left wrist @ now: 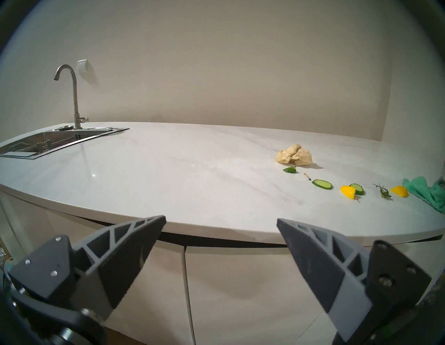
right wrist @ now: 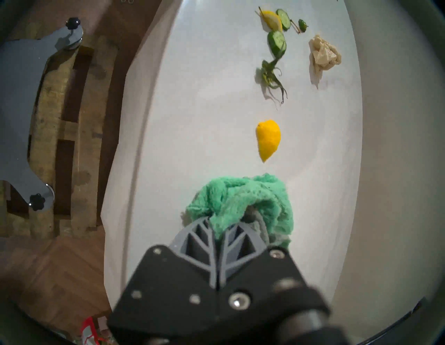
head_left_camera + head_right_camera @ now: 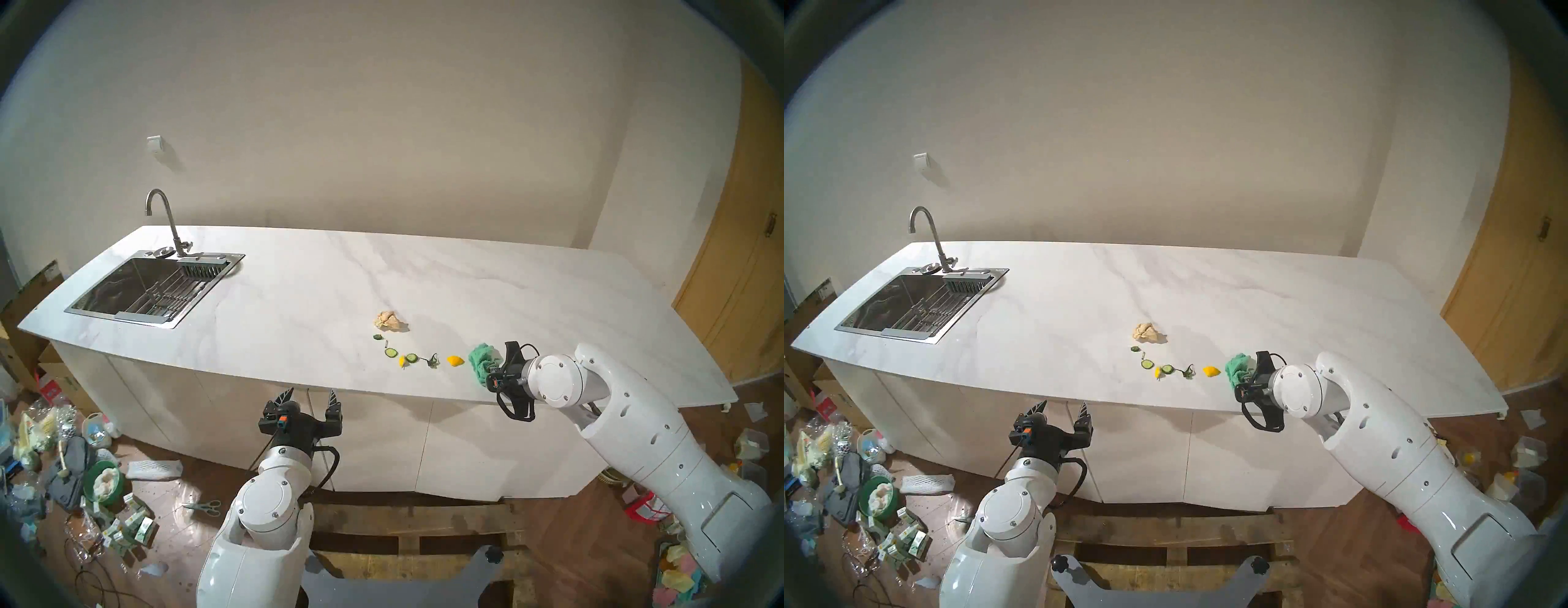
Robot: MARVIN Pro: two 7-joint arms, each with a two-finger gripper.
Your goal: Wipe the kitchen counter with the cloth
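The white marble-look kitchen counter (image 3: 297, 297) spans the view, also in the right wrist view (image 2: 192, 108). My right gripper (image 2: 220, 231) is shut on the teal-green cloth (image 2: 240, 200), which rests bunched on the counter near its front right edge (image 3: 481, 361). A yellow lemon wedge (image 2: 268, 139) lies just ahead of the cloth. My left gripper (image 3: 309, 397) is open and empty, in front of the counter's front edge.
Cucumber slices (image 3: 390, 351), a second lemon piece (image 3: 401, 361), green stems (image 3: 432, 360) and a beige paper wad (image 3: 390, 320) lie in a row left of the cloth. A steel sink (image 3: 148, 293) with tap (image 3: 165, 220) is at the far left. Clutter covers the floor.
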